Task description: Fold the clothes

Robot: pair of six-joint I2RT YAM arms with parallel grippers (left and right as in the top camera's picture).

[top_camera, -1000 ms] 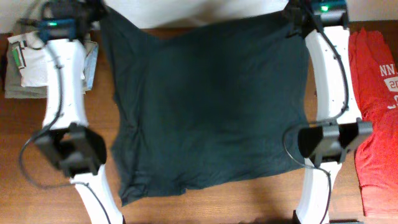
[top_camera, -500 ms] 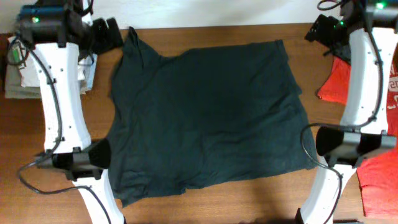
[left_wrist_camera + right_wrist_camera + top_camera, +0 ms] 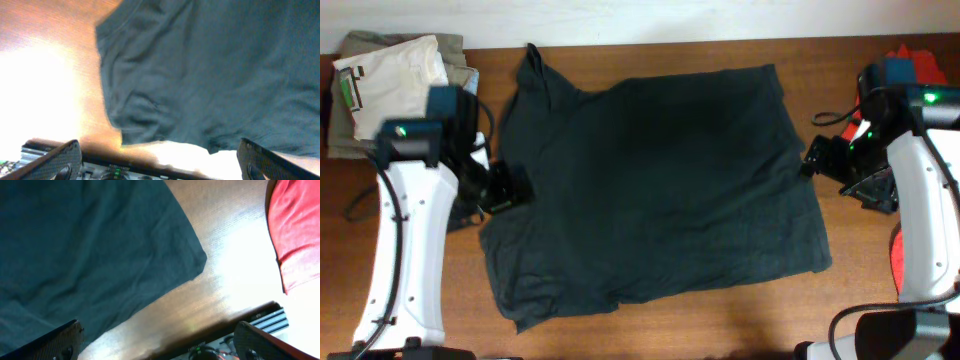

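Two grippers are flanking the large black short-sleeved T-shirt (image 3: 660,180), which is lying flat, plain side up, on the brown wooden table (image 3: 720,320). The left gripper (image 3: 508,188) is hovering at its left edge, jaws wide apart; the right gripper (image 3: 817,158) — equally agape — is hanging just off the right edge. Pinching both edges at matching heights should keep the fold straight. Far left, folded white and khaki garments (image 3: 390,75) are sitting; a red T-shirt (image 3: 295,230) is crowding the right — a snag risk.

We see the black T-shirt (image 3: 90,245) lying flat on the wooden table (image 3: 220,225), its corner pointing toward the red garment (image 3: 297,230) but not touching it. Our right claw (image 3: 157,340) hangs spread wide, gripping nothing.
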